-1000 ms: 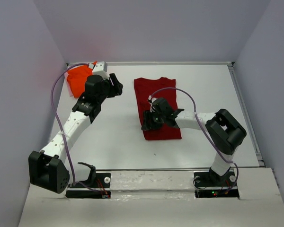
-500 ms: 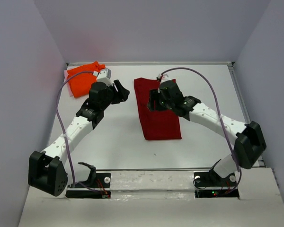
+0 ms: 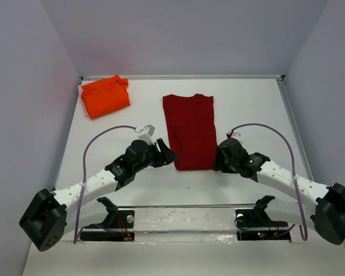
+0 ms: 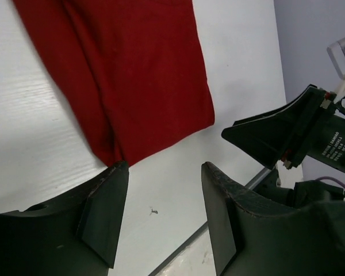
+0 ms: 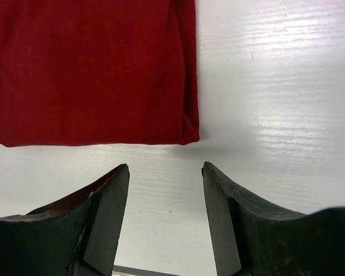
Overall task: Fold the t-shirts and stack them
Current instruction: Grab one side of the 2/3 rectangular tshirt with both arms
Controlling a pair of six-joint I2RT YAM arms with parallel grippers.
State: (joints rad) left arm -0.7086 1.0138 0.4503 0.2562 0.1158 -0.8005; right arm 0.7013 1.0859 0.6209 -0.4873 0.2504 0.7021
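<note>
The dark crimson red t-shirt [image 3: 190, 131] lies folded into a long strip in the middle of the table, collar end far. It also shows in the left wrist view [image 4: 126, 75] and in the right wrist view [image 5: 92, 69]. The bright orange t-shirt [image 3: 105, 96] lies folded into a packet at the far left corner. My left gripper [image 3: 168, 156] is open and empty at the red shirt's near left corner [image 4: 164, 172]. My right gripper [image 3: 217, 161] is open and empty just short of the shirt's near right corner [image 5: 164, 169].
The white table [image 3: 247, 109] has raised rims at the far and right sides. A metal strip [image 3: 184, 206] runs along the near edge in front of the arm bases. Grey walls close in on three sides.
Both arms have pulled back from the far side towards the near edge. The left gripper left the orange shirt; the right gripper came off the red shirt. Both now flank its near hem.
</note>
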